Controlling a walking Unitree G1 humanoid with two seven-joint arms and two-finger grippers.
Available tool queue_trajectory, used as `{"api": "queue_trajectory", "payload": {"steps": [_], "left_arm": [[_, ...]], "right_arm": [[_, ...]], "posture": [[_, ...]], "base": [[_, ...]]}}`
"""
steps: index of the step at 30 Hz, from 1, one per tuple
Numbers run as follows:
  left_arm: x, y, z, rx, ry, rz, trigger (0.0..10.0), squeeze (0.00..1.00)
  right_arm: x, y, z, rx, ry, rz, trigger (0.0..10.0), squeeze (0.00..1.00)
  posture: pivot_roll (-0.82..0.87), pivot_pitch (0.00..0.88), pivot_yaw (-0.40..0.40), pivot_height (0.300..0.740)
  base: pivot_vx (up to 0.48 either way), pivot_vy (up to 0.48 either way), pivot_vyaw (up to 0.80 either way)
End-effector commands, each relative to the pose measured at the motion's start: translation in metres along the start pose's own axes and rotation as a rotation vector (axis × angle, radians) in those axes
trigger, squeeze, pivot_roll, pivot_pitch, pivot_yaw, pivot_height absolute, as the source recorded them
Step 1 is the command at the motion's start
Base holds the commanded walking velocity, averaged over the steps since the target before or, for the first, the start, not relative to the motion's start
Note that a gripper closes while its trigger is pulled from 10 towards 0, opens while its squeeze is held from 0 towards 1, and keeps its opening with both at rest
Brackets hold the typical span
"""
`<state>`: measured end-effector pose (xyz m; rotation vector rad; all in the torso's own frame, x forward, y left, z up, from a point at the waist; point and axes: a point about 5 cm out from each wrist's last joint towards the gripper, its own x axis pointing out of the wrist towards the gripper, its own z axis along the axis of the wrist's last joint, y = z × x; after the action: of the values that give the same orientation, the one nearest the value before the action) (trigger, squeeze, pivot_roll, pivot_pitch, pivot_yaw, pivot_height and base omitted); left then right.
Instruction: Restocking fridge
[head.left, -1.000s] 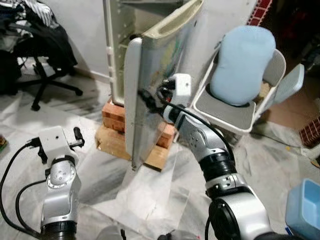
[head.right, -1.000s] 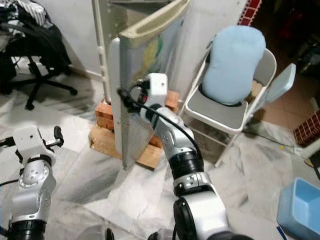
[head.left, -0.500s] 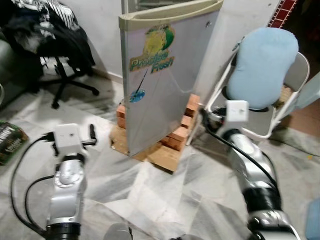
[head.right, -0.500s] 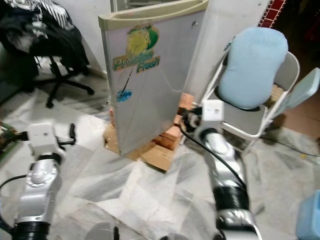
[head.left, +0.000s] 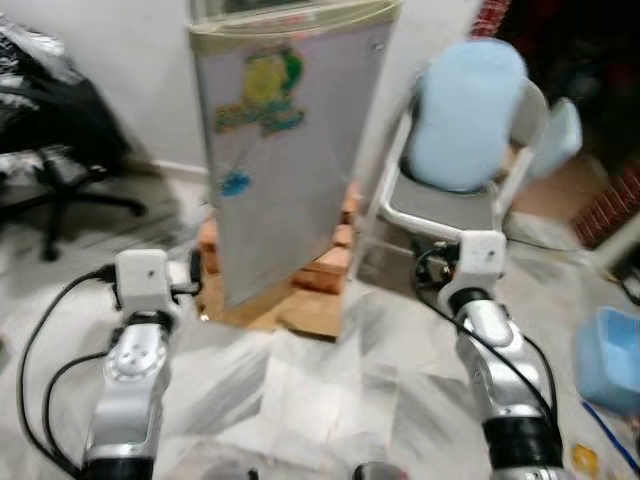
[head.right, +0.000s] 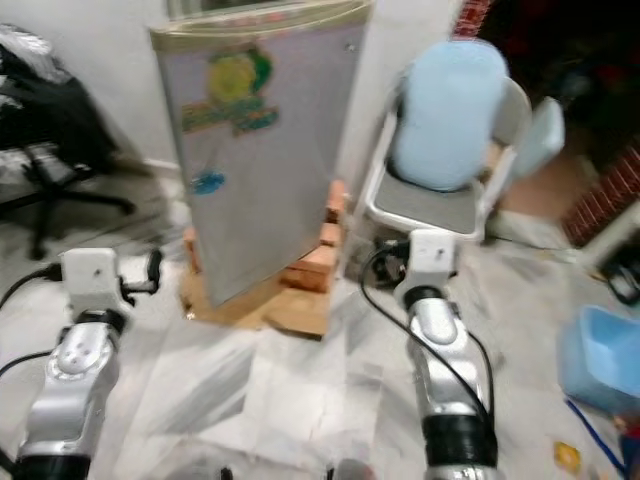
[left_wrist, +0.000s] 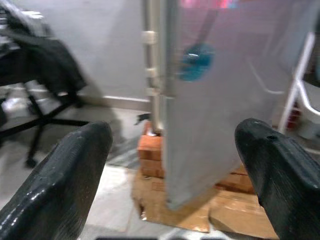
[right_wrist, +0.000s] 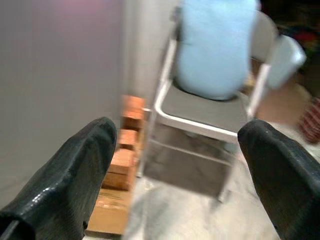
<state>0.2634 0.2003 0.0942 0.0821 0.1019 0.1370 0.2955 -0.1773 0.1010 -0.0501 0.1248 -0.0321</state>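
Note:
A small grey fridge (head.left: 290, 150) with a yellow-green sticker on its door stands on bricks and flattened cardboard. Its door faces me and lies close against the body; whether it is fully shut I cannot tell. My left gripper (head.left: 195, 285) hovers low in front of the door's left edge, open and empty, its fingers (left_wrist: 65, 175) spread wide. My right gripper (head.left: 438, 275) is low to the right of the fridge, clear of the door. It is open too, with nothing between its fingers (right_wrist: 65, 170).
A white folding chair with a light blue cushion (head.left: 460, 110) stands right beside the fridge. An office chair (head.left: 50, 170) draped in dark clothes is at the left. A blue tub (head.left: 610, 360) sits on the marble floor at the right.
The fridge door has swung from edge-on and open to facing me, close against the body. My right gripper has left the door's edge and drawn back. The camera has shifted.

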Motion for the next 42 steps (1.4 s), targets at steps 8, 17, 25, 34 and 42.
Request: {"api": "queue_trajectory", "payload": {"steps": [8, 17, 25, 34, 42], "left_arm": [[0.0032, -0.0045, 0.0023, -0.034, 0.001, -0.015, 10.0, 0.0], [0.0043, -0.0035, 0.0025, -0.016, -0.007, -0.017, 10.0, 0.0], [0.0038, -0.0077, 0.0027, -0.018, -0.016, -0.056, 10.0, 0.0], [0.0042, -0.0087, 0.0013, -0.015, -0.013, -0.057, 10.0, 0.0], [0.0031, -0.0093, 0.0011, -0.007, -0.009, -0.051, 10.0, 0.0]], "right_arm": [[-0.0029, -0.011, 0.0032, -0.007, -0.008, -0.052, 10.0, 0.0], [-0.0064, -0.0132, 0.0007, -0.001, -0.007, -0.076, 10.0, 0.0], [-0.0052, -0.0138, 0.0036, 0.004, -0.019, -0.08, 10.0, 0.0], [-0.0057, -0.0161, 0.0035, 0.003, -0.02, -0.088, 10.0, 0.0], [-0.0047, -0.0147, 0.0048, 0.017, -0.027, -0.084, 10.0, 0.0]], "posture": [[0.03, 0.0, -0.053, 0.74], [0.03, 0.0, -0.053, 0.74], [0.02, 0.0, -0.047, 0.74], [0.02, 0.0, -0.047, 0.74], [0.02, 0.0, -0.045, 0.74]], "base": [[0.0, 0.48, -0.8], [0.0, 0.48, -0.8], [0.204, 0.378, -0.8], [0.342, 0.336, -0.8], [0.222, 0.121, -0.54]]}}
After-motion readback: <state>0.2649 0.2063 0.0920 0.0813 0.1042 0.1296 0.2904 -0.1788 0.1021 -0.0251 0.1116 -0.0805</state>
